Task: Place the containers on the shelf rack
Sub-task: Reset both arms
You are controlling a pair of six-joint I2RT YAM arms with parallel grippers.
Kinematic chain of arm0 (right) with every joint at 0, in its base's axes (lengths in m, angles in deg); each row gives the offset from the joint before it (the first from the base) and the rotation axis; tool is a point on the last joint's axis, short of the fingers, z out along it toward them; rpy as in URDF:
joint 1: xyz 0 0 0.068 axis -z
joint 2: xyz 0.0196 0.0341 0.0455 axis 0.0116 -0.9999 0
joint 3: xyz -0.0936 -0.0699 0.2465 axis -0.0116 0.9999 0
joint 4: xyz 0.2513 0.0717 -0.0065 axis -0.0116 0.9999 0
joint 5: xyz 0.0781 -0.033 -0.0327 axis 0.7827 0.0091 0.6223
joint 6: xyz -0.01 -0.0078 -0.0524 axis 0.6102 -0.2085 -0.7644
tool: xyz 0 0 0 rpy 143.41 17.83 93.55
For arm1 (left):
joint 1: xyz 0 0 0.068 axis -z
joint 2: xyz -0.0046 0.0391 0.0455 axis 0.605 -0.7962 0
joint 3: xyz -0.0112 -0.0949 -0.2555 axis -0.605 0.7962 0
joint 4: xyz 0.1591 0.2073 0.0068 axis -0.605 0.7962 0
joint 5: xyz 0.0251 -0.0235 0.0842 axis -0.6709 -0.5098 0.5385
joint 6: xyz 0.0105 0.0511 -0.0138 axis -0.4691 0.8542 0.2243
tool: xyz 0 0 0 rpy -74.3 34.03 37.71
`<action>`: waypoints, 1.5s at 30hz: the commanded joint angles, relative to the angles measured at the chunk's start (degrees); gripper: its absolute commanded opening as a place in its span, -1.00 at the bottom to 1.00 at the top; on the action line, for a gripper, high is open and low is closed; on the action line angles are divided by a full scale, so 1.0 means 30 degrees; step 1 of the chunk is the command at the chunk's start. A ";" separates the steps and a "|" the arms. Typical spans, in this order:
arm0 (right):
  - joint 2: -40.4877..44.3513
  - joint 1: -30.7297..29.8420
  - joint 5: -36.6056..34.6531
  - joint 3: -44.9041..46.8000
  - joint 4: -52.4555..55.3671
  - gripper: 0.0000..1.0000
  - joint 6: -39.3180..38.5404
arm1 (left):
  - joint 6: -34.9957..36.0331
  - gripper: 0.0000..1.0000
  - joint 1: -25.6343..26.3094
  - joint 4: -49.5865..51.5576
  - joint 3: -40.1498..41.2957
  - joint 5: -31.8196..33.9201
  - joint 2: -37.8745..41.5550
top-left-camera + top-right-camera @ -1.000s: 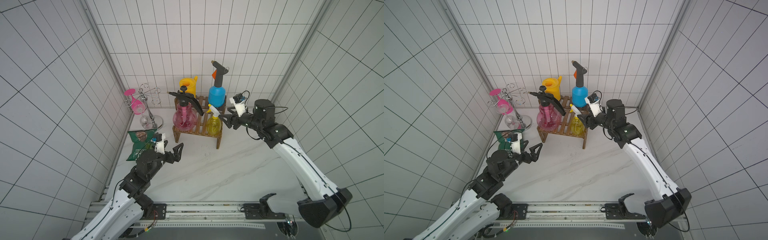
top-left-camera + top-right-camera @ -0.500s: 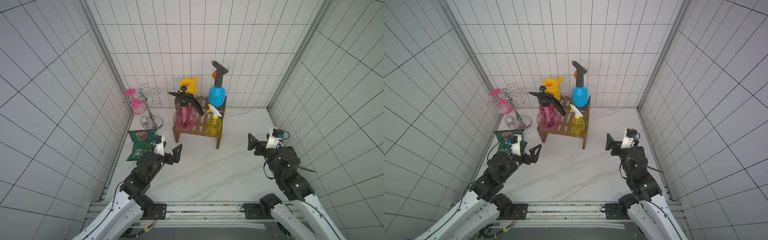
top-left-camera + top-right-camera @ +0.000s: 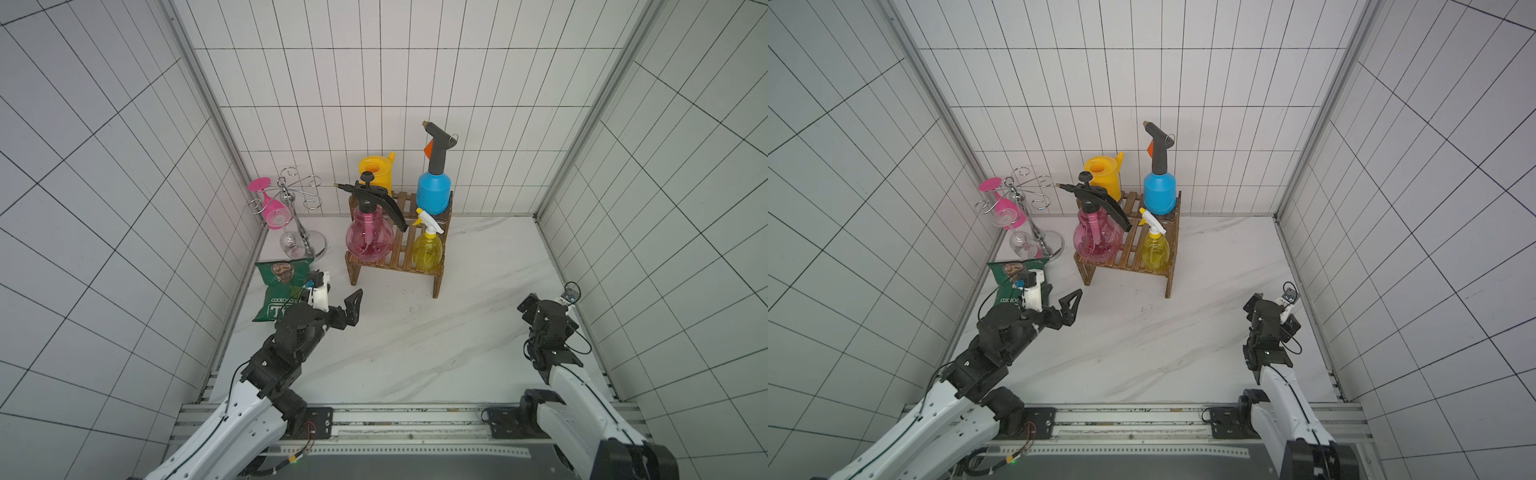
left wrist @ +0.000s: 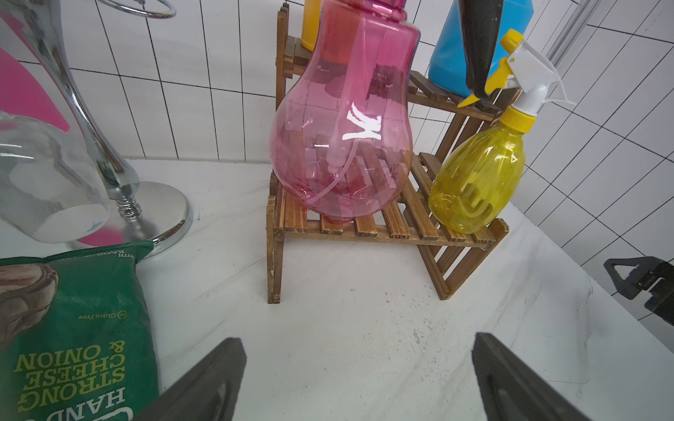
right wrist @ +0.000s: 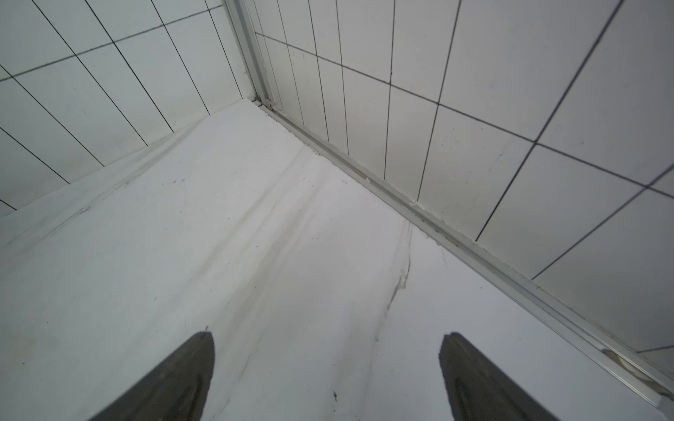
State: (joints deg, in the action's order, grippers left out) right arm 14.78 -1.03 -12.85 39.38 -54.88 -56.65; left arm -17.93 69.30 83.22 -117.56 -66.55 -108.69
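Currently on the shelf rack [image 3: 401,245]:
- Upper tier: watering can [image 3: 376,172], blue bottle [image 3: 433,193].
- Lower tier: pink sprayer [image 3: 370,239], yellow bottle [image 3: 427,249].
- All four upright on the slats.

Left fingers [image 4: 211,379]: spread, empty, well above the surface [image 3: 415,340] before the rack's left end, beside the crisp bag [image 3: 284,291].

Right fingers [image 5: 175,379]: spread, empty, well off the rack's right side.

Judged: loading looks complete, and only parking remains.

Advice: draw both arms straight back from the rack, fingers spread, with the left arm lifted clear of the bag.
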 commanded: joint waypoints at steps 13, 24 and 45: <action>-1.1759 0.0840 0.5631 -0.2778 -1.1075 0.98 -0.5530 | 0.1684 0.97 -0.0108 0.1235 -0.0676 0.3503 -0.0060; -1.1141 0.0662 0.5273 -0.3125 -0.9624 0.98 -0.5541 | 0.4325 0.97 -0.4183 -0.3704 0.1275 0.7629 -0.3757; -1.1143 0.0590 0.5222 -0.3149 -0.9546 0.98 -0.5639 | 0.3918 0.96 -1.2241 -2.0526 0.1932 -0.4586 -1.8829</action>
State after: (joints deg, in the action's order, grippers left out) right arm -19.54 1.00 2.80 30.92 -83.95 -72.82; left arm -8.32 30.70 23.42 -108.49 -76.41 -166.37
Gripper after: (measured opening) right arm 0.991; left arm 0.979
